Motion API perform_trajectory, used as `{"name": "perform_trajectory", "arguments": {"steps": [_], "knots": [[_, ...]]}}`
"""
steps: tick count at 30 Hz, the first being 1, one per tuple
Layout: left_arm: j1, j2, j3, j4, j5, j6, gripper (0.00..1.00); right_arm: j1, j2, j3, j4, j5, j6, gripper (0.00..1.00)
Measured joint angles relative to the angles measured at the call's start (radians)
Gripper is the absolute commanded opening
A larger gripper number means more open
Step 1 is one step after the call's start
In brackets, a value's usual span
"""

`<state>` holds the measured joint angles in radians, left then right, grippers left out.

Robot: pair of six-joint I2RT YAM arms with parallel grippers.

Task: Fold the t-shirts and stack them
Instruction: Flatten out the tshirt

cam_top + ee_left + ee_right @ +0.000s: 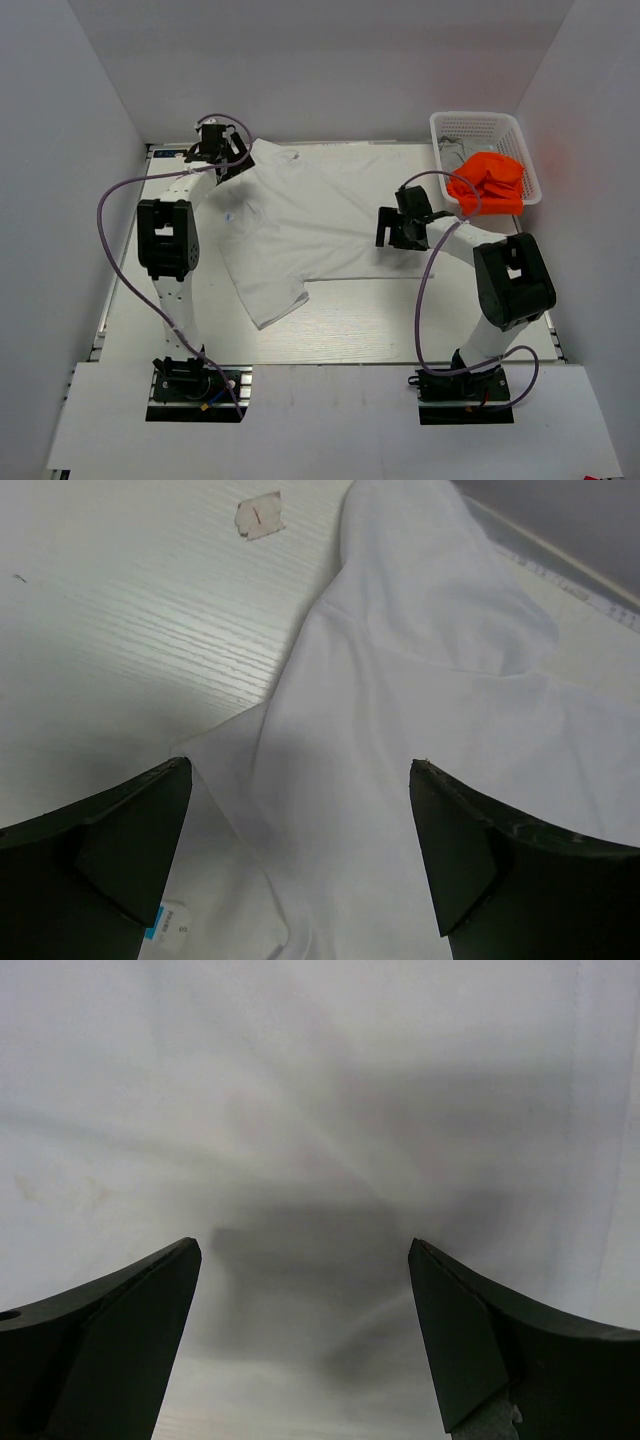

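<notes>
Left gripper [300, 765] and right gripper [303, 1245] — both wide open — hover over white t-shirt [300, 215].

The left arm [168, 238] is showing white tube links joined by blocky black joint housings, and the biggest housing is carrying a squarish cut-out. The right arm [513, 280] is wearing the same white-and-black scheme. A thin purple-grey left cable [105, 215] is looping off in a wide arc, and a matching right cable [425, 300] is trailing alongside. The black left base [195, 385] and right base [465, 385] are sitting on pale metal plates. The left pincer [300, 765] is showing two matte black wedge fingers [110, 850] with bevelled inner faces. The right pincer [305, 1245] is looking identical.
</notes>
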<state>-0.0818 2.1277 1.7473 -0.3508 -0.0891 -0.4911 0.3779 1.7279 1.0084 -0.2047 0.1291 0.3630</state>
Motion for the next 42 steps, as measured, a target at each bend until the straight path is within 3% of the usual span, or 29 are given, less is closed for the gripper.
{"name": "perform_trajectory", "arguments": {"steps": [7, 12, 17, 29, 38, 42], "knots": [[0.000, 0.142, 0.036, 0.013, 0.048, -0.014, 1.00, -0.007, -0.102, -0.080, 0.003, -0.003, 0.004, 0.90], [0.000, 0.144, -0.006, 0.051, 0.083, -0.035, 1.00, -0.010, -0.133, -0.090, -0.002, 0.003, 0.003, 0.90], [0.001, 0.141, -0.013, 0.049, 0.029, -0.067, 1.00, -0.010, -0.134, -0.090, -0.006, 0.011, 0.004, 0.90], [0.040, 0.125, 0.005, -0.158, -0.241, -0.148, 1.00, -0.016, -0.134, -0.090, -0.033, 0.067, 0.024, 0.90], [0.050, 0.113, 0.081, -0.264, -0.229, -0.126, 1.00, -0.017, -0.148, -0.089, -0.029, 0.046, 0.014, 0.90], [0.037, 0.015, 0.005, -0.323, -0.208, -0.127, 1.00, -0.017, -0.204, -0.097, -0.019, 0.050, 0.030, 0.90]]}}
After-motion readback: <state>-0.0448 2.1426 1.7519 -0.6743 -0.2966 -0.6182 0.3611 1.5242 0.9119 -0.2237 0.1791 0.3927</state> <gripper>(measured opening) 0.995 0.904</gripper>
